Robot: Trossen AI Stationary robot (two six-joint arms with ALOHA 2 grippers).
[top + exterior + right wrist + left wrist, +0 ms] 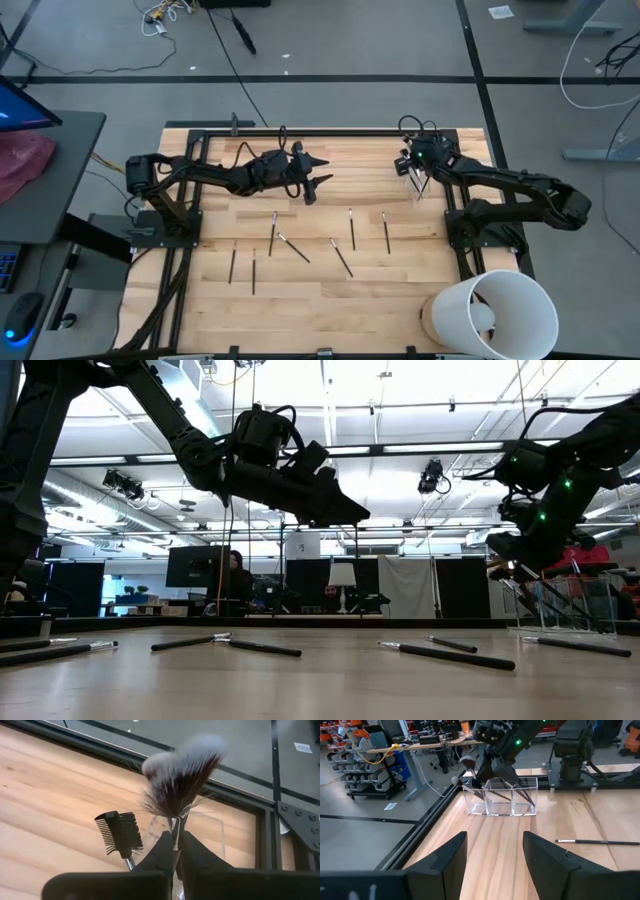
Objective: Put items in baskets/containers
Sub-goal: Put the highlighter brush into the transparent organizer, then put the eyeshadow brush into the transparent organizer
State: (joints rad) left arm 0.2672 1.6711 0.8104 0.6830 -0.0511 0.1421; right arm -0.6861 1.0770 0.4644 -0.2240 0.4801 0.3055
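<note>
Several slender dark brushes (pixel 341 256) lie flat on the wooden table between the two arms. At the far right stands a clear plastic container (pixel 502 800) with three compartments; a comb-headed brush (pixel 119 832) stands in it. My right gripper (pixel 175 837) hovers just over the container (pixel 418 185), shut on a fluffy-headed brush (pixel 180 775). My left gripper (pixel 320 175) hangs open above the table's far middle, pointing toward the container, with nothing between its fingers (pixel 450 860). My right gripper pinches the fluffy brush by its thin neck (pixel 175 827), just below the bristles, between the ends of its two fingers. The fingers slant down from the right. The bristle head sticks out past the fingertips; the fingers hide the handle.
A large white bucket (pixel 490 315) stands at the table's near right corner. One brush (pixel 597 841) lies near the container. Black frame rails (pixel 300 131) run along the table's edges. Bare wood lies between my left gripper and the container.
</note>
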